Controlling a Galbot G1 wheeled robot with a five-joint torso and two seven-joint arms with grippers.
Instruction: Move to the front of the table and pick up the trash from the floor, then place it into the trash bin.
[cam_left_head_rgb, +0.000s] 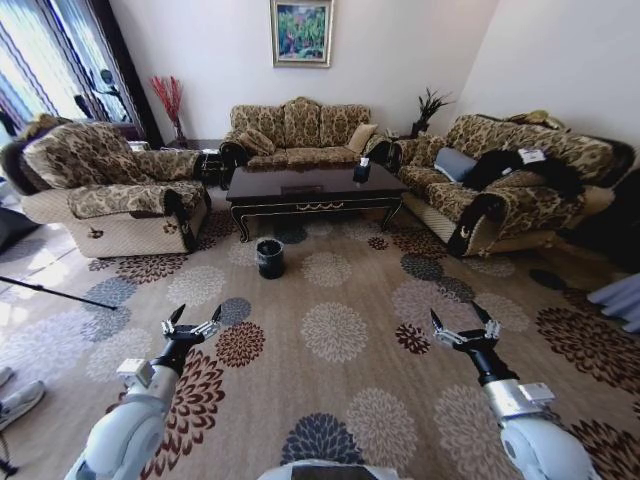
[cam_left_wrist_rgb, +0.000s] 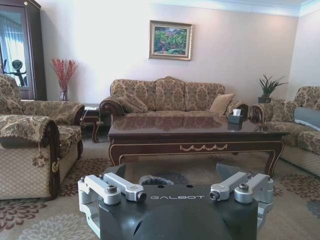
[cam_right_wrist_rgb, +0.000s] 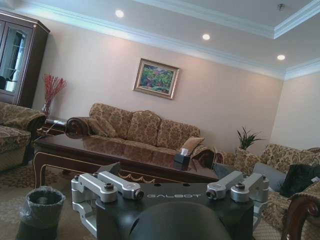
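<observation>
Metal fingers stand spread apart on both arms, gripping nothing: the left gripper (cam_left_head_rgb: 192, 327) is held out at eleven o'clock from me, the right gripper (cam_left_head_rgb: 463, 326) at one, carried clear of the carpet (cam_left_head_rgb: 340, 390), I'd judge for the drive. Straight ahead at twelve the black trash bin (cam_left_head_rgb: 270, 258), bag folded over its rim, stands on the floor just before the dark wooden coffee table (cam_left_head_rgb: 315, 187), handy for the drop. A tissue box (cam_left_head_rgb: 362, 170) rests on the table at one o'clock. The trash I cannot make out.
</observation>
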